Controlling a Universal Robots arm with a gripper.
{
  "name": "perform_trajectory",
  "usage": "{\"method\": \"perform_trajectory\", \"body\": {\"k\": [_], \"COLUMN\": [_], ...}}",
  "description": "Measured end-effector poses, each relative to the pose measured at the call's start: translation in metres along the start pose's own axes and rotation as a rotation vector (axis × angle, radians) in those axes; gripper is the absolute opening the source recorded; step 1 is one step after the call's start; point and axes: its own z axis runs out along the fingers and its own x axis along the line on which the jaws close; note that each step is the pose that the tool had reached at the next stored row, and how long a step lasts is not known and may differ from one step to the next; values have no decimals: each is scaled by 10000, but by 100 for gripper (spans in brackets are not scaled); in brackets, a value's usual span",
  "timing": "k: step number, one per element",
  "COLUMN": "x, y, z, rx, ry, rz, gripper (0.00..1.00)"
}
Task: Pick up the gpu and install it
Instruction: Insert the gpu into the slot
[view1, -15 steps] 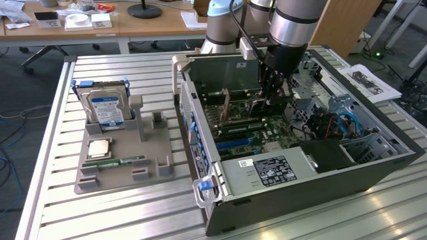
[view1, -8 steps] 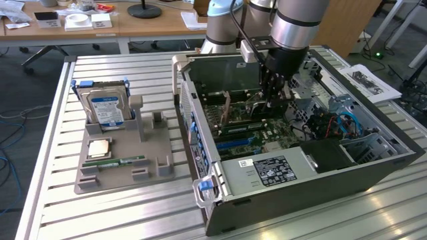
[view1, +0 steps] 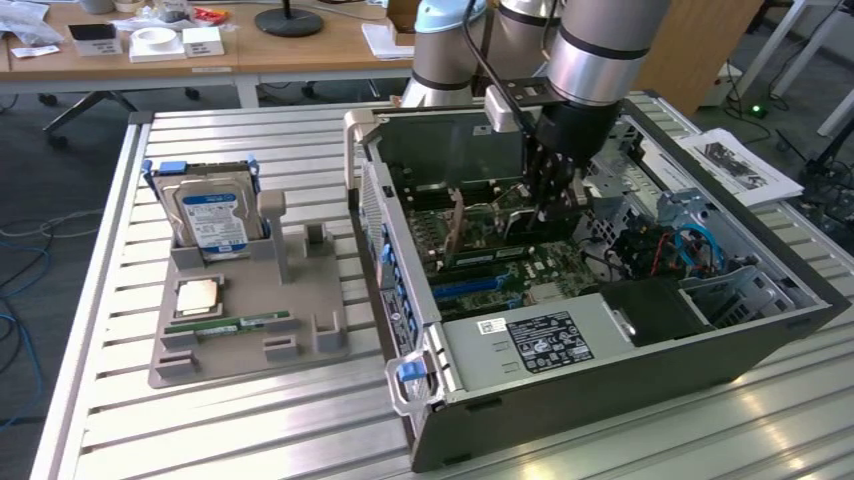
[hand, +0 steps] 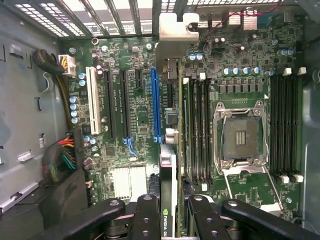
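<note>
1. Robot arm (view1: 591, 50): enters from above the open computer case (view1: 627, 400), which lies on its side on the slatted metal desk (view1: 254, 430).
2. Jaws: drawn in to a narrow gap and clamped on the gpu (hand: 168, 172). The black fingers (hand: 145, 220) press on its two flat faces, one on each side.
3. Gpu: held edge-on and upright over the motherboard (hand: 140, 125), inside the case. Its silver end bracket (hand: 176, 30) points toward the slotted rear wall.
4. Position of the card: just beside the long blue slot (hand: 156, 100), between that slot and the bank of memory slots (hand: 197, 130). Whether its lower edge sits in a slot cannot be told.
5. CPU socket (hand: 242, 137): on the far side of the memory slots from the card.
6. Power supply (view1: 541, 340): labelled box at the near end of the case.
7. Grey parts tray (view1: 227, 362): on the desk at the exterior view's left of the case, well apart from the jaws.
8. Tray contents: a hard drive (view1: 214, 215) with a blue-and-white label stands upright at the far end. A square processor (view1: 198, 297) lies flat nearer the camera, and a green memory stick (view1: 247, 322) lies just beside it.
</note>
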Motion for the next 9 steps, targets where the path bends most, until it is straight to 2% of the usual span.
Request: {"method": "perform_trajectory", "body": {"k": [9], "x": [7], "y": [6], "z": [82], "rx": [0], "ry": [1], "rz": [-3], "gripper": [27]}}
